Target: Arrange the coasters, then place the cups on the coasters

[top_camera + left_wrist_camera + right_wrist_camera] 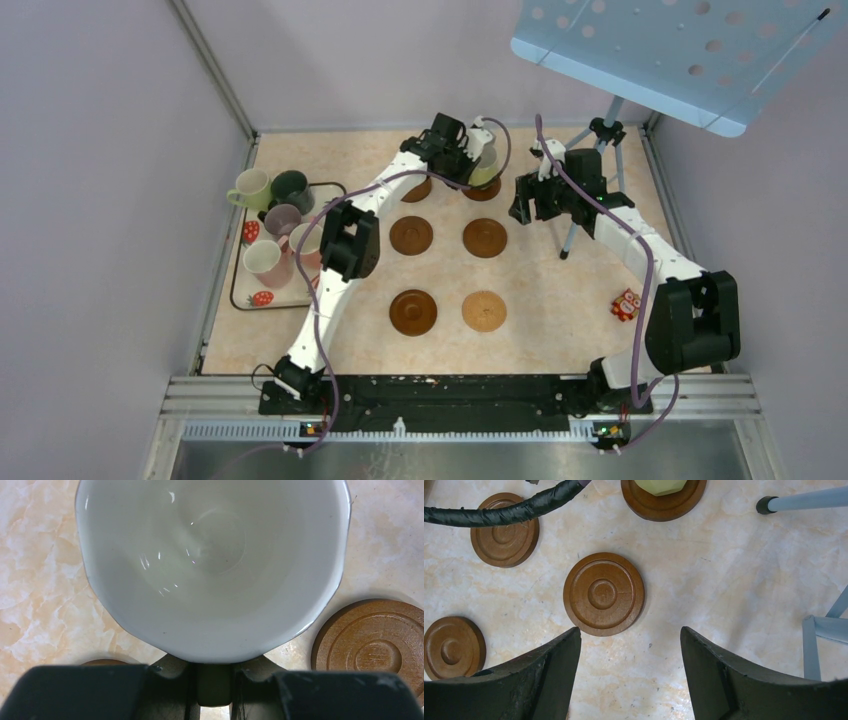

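Black fingers (150, 690) of the left hand (214, 679) pinch the handle of a light green cup (215, 555) — glossy pale inside, faceted rim, mouth up, handle toward the wrist. At far left, a white strawberry-print tray (290, 295) carries five more cups (283, 218). In the centre, six round wooden coasters (411, 235) with turned rings lie flat in two columns on the marbled beige surface (560, 300); the near-right coaster (484, 311) is lighter tan. The held cup is over the far-right coaster (664, 510) — whether it touches, I cannot tell. The right hand (629, 635) hangs open and empty. A red-and-white packet (627, 303) lies at right, its print too small to read.
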